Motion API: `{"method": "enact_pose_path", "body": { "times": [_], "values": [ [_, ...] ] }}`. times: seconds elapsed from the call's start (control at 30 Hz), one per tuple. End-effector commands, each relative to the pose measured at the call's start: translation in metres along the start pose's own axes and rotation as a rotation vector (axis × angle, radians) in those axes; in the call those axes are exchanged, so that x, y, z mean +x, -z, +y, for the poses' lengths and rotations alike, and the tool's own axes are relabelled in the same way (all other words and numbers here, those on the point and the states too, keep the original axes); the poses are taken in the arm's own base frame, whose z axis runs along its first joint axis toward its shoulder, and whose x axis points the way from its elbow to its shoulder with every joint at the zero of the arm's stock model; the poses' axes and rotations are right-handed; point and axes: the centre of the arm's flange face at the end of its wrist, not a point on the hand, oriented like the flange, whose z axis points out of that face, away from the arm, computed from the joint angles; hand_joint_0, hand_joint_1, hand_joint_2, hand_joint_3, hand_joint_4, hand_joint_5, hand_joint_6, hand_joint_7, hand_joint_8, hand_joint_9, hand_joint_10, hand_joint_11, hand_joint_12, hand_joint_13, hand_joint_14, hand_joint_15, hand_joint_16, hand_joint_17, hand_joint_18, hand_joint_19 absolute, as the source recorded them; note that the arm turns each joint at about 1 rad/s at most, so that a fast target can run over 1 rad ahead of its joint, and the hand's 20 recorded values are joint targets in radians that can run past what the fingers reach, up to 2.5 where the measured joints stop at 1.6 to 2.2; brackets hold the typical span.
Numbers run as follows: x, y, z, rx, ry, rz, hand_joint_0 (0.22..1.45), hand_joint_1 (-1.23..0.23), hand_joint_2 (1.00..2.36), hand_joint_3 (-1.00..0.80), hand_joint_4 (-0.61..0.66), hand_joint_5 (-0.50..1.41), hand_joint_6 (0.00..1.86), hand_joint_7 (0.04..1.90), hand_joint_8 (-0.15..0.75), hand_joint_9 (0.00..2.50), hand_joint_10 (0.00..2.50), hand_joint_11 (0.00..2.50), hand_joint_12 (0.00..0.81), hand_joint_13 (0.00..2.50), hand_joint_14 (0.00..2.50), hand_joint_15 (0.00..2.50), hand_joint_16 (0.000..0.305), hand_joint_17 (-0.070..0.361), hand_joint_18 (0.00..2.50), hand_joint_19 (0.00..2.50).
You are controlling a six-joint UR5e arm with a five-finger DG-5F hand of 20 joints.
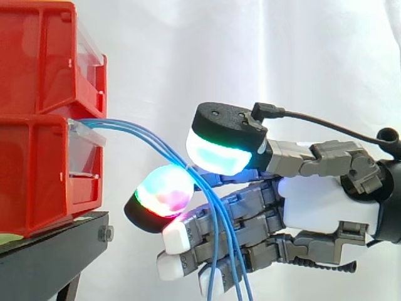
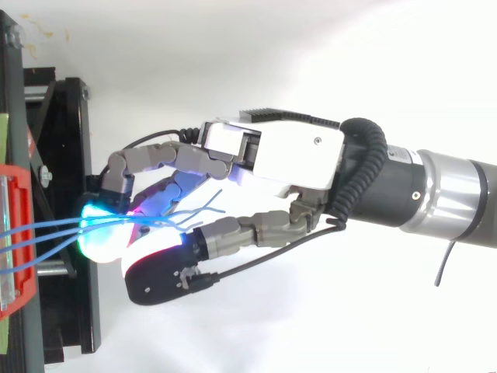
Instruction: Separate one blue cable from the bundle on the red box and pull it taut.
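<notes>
Pinching step in hand | hand (image 1: 319, 207) near the lower red bin (image 1: 37, 175), thumb and one finger pads (image 1: 219, 153) still apart around the blue cables (image 1: 135, 132) | cables arc slack from the bin's front, several strands together between the open pads | next likely needs: nip just one strand, then draw away from bin.

Side view: level and close, looking across at the white curtain (image 1: 269, 50). Red bins (image 1: 44, 119) at the left edge, arm (image 2: 443, 194) entering from the right. Top view: looks down, also close, same layout. Both share the hand (image 1: 326, 204), blue cables (image 1: 156, 141), bin fronts and black stand (image 1: 50, 254).
</notes>
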Motion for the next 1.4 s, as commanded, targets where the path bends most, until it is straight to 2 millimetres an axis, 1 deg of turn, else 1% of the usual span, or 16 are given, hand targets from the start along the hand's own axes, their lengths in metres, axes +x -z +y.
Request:
{"method": "enact_pose_path", "body": {
  "times": [0.0, 0.03, 0.07, 0.17, 0.23, 0.27, 0.3, 0.43, 0.63, 0.77, 0.87, 1.0, 1.1, 1.23, 1.33, 1.37],
  "values": [
    [-0.002, 0.002, 0.005, 0.013, 0.005, 0.003, 0.58, -0.46, 1.01, -0.39, 0.33, -0.07, 0.5, 1.07, 0.328, 0.83, 0.01, 0.31, 0.35, 0.75, 0.01, 0.35, 0.042, 0.095, 0.8, 0.5],
    [-0.002, 0.002, 0.005, 0.013, 0.005, 0.003, 0.58, -0.45, 1.01, -0.4, 0.33, -0.07, 0.5, 1.06, 0.328, 0.83, 0.01, 0.3, 0.354, 0.75, 0.01, 0.35, 0.042, 0.095, 0.8, 0.5],
    [-0.003, 0.002, 0.011, 0.007, 0.006, 0.003, 0.57, -0.44, 1.01, -0.4, 0.35, -0.07, 0.5, 1.04, 0.328, 0.82, 0.01, 0.3, 0.358, 0.75, 0.01, 0.35, 0.043, 0.096, 0.8, 0.5],
    [-0.003, 0.002, 0.01, 0.01, 0.004, 0.004, 0.57, -0.43, 1.01, -0.39, 0.38, -0.07, 0.5, 1.0, 0.33, 0.82, 0.01, 0.28, 0.358, 0.75, 0.01, 0.34, 0.043, 0.097, 0.8, 0.49],
    [-0.003, 0.001, 0.011, 0.009, 0.003, 0.003, 0.59, -0.46, 1.01, -0.36, 0.41, -0.07, 0.5, 0.99, 0.332, 0.83, 0.01, 0.29, 0.355, 0.75, 0.01, 0.35, 0.043, 0.096, 0.8, 0.5],
    [-0.003, 0.002, 0.01, 0.01, 0.004, 0.004, 0.6, -0.51, 1.01, -0.3, 0.41, -0.07, 0.5, 0.98, 0.345, 0.84, 0.01, 0.29, 0.365, 0.77, 0.01, 0.34, 0.045, 0.101, 0.82, 0.48],
    [-0.003, 0.002, 0.01, 0.01, 0.006, 0.005, 0.61, -0.53, 1.01, -0.26, 0.4, -0.07, 0.5, 0.97, 0.349, 0.85, 0.01, 0.29, 0.37, 0.78, 0.01, 0.33, 0.046, 0.103, 0.84, 0.46],
    [-0.004, 0.001, 0.011, 0.011, 0.004, 0.002, 0.63, -0.58, 1.01, -0.19, 0.39, -0.08, 0.5, 0.98, 0.355, 0.87, 0.01, 0.3, 0.373, 0.81, 0.01, 0.33, 0.047, 0.106, 0.87, 0.44],
    [-0.005, 0.0, 0.012, 0.007, 0.003, 0.0, 0.62, -0.61, 1.01, -0.26, 0.35, -0.07, 0.5, 1.06, 0.346, 0.87, 0.01, 0.32, 0.358, 0.81, 0.01, 0.35, 0.044, 0.099, 0.85, 0.46],
    [-0.008, -0.001, 0.024, -0.007, 0.0, -0.007, 0.61, -0.62, 1.01, -0.28, 0.32, -0.06, 0.5, 1.1, 0.341, 0.87, 0.01, 0.32, 0.351, 0.81, 0.01, 0.35, 0.042, 0.094, 0.84, 0.47],
    [-0.009, -0.001, 0.027, -0.01, 0.0, -0.009, 0.63, -0.65, 1.02, -0.22, 0.32, -0.06, 0.5, 1.12, 0.345, 0.88, 0.01, 0.33, 0.357, 0.83, 0.01, 0.35, 0.042, 0.095, 0.85, 0.46],
    [-0.009, 0.0, 0.03, -0.009, 0.004, -0.009, 0.66, -0.69, 1.02, -0.11, 0.33, -0.06, 0.5, 1.14, 0.357, 0.89, 0.01, 0.34, 0.37, 0.86, 0.01, 0.34, 0.044, 0.1, 0.89, 0.43],
    [-0.006, 0.004, 0.027, 0.022, 0.016, 0.005, 0.67, -0.74, 1.02, -0.05, 0.31, -0.06, 0.5, 1.21, 0.358, 0.9, 0.01, 0.33, 0.373, 0.87, 0.01, 0.35, 0.044, 0.099, 0.91, 0.42],
    [-0.004, 0.007, 0.024, 0.054, 0.024, 0.014, 0.71, -0.82, 1.02, -0.01, 0.24, -0.06, 0.5, 1.32, 0.344, 0.89, 0.01, 0.37, 0.361, 0.88, 0.01, 0.36, 0.04, 0.091, 0.89, 0.44],
    [-0.004, 0.008, 0.025, 0.053, 0.023, 0.017, 0.72, -0.84, 1.02, -0.02, 0.22, -0.08, 0.55, 1.25, 0.342, 0.89, 0.01, 0.38, 0.36, 0.88, 0.01, 0.37, 0.04, 0.089, 0.88, 0.44],
    [-0.004, 0.008, 0.025, 0.053, 0.022, 0.017, 0.7, -0.87, 1.02, -0.06, 0.23, -0.09, 0.58, 1.19, 0.341, 0.89, 0.01, 0.39, 0.36, 0.88, 0.01, 0.37, 0.04, 0.09, 0.9, 0.44]
  ]
}}
